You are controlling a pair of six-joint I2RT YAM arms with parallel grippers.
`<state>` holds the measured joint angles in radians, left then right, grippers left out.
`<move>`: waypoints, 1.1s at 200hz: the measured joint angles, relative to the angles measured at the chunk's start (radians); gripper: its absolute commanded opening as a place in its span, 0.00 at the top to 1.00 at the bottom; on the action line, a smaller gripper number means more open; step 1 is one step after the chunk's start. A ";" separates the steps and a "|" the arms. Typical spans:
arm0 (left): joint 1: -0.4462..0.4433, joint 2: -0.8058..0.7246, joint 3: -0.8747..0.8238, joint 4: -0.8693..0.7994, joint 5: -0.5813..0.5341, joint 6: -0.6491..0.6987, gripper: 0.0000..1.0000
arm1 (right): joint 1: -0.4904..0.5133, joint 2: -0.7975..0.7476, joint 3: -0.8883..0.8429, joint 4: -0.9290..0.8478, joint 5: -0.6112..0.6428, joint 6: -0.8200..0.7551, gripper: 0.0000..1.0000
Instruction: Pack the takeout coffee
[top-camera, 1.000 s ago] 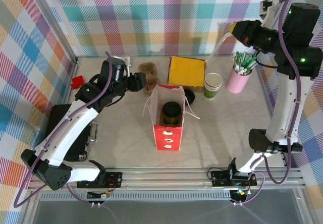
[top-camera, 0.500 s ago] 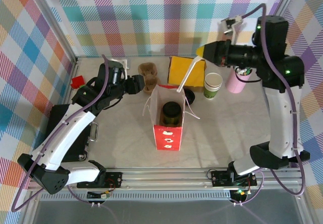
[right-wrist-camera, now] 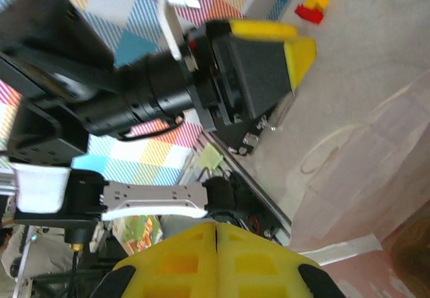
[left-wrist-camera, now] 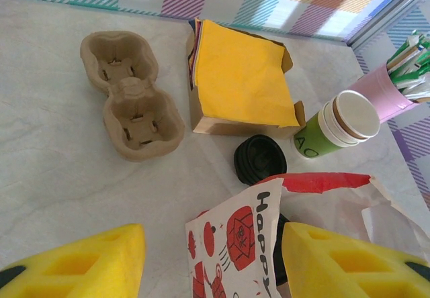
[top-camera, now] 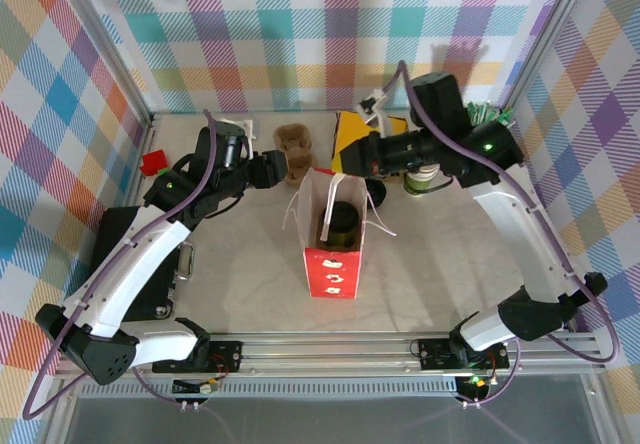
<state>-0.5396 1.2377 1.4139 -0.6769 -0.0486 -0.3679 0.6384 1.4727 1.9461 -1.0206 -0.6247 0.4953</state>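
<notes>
One red paper bag [top-camera: 333, 264] standing open, left gripper [left-wrist-camera: 213, 261] off to its left with jaws spread, right gripper [right-wrist-camera: 216, 244] jaws pressed together, takeout coffee [left-wrist-camera: 332, 127] upright near a black lid [left-wrist-camera: 260, 158].

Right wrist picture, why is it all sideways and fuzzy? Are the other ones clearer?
Right wrist view: tilted, and soft all over, with the shut right pincer very close and the paper bag washed out pale; left wrist view: much crisper, the green cup and cup carrier sharp; top external view: even light, only faint shadows on the table.
</notes>
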 measured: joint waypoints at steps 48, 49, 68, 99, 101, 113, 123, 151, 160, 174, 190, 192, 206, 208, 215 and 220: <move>0.000 0.000 -0.027 0.001 0.000 -0.007 0.44 | 0.143 -0.080 -0.240 0.127 0.062 -0.023 0.86; 0.000 0.000 -0.027 0.001 0.000 -0.006 0.44 | 0.145 -0.080 -0.241 0.128 0.063 -0.024 0.85; 0.000 0.000 -0.027 0.002 0.000 -0.006 0.44 | 0.158 -0.084 -0.253 0.139 0.104 -0.048 0.64; 0.000 0.000 -0.027 0.002 0.000 -0.006 0.44 | 0.161 -0.079 -0.208 0.097 0.265 -0.134 0.47; 0.000 0.000 -0.027 0.002 0.000 -0.006 0.44 | 0.161 -0.077 -0.200 0.092 0.282 -0.133 0.46; 0.000 -0.001 -0.027 0.002 0.000 -0.006 0.44 | 0.161 -0.068 -0.148 0.073 0.391 -0.165 0.45; 0.000 -0.001 -0.027 0.002 0.000 -0.006 0.44 | 0.160 -0.056 -0.104 0.061 0.485 -0.181 0.44; 0.000 -0.002 -0.027 -0.002 0.000 -0.006 0.44 | 0.114 0.024 0.030 0.046 0.739 -0.208 0.40; 0.000 -0.003 -0.027 -0.002 -0.001 -0.006 0.44 | 0.082 0.064 0.068 0.043 0.791 -0.213 0.40; 0.000 -0.006 -0.027 -0.003 -0.001 -0.006 0.44 | 0.023 0.146 0.128 0.036 0.853 -0.221 0.40; 0.000 -0.012 -0.027 -0.004 -0.001 -0.006 0.44 | -0.030 0.246 0.167 0.039 0.909 -0.238 0.39; 0.000 -0.013 -0.027 -0.004 -0.001 -0.006 0.44 | -0.037 0.259 0.173 0.039 0.915 -0.241 0.39; 0.000 -0.018 -0.027 -0.004 -0.001 -0.006 0.44 | -0.077 0.354 0.210 0.039 0.941 -0.250 0.39; 0.000 -0.018 -0.027 -0.004 -0.001 -0.006 0.44 | -0.081 0.363 0.214 0.039 0.943 -0.250 0.39; 0.000 -0.020 -0.027 -0.004 -0.001 -0.006 0.44 | -0.097 0.414 0.239 0.036 0.950 -0.250 0.38; 0.000 -0.021 -0.027 -0.005 0.000 -0.006 0.44 | -0.108 0.451 0.259 0.034 0.955 -0.250 0.38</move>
<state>-0.5396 1.2167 1.3869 -0.6815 -0.0490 -0.3740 0.5308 1.9232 2.2051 -0.9867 0.3305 0.2455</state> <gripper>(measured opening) 0.559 0.615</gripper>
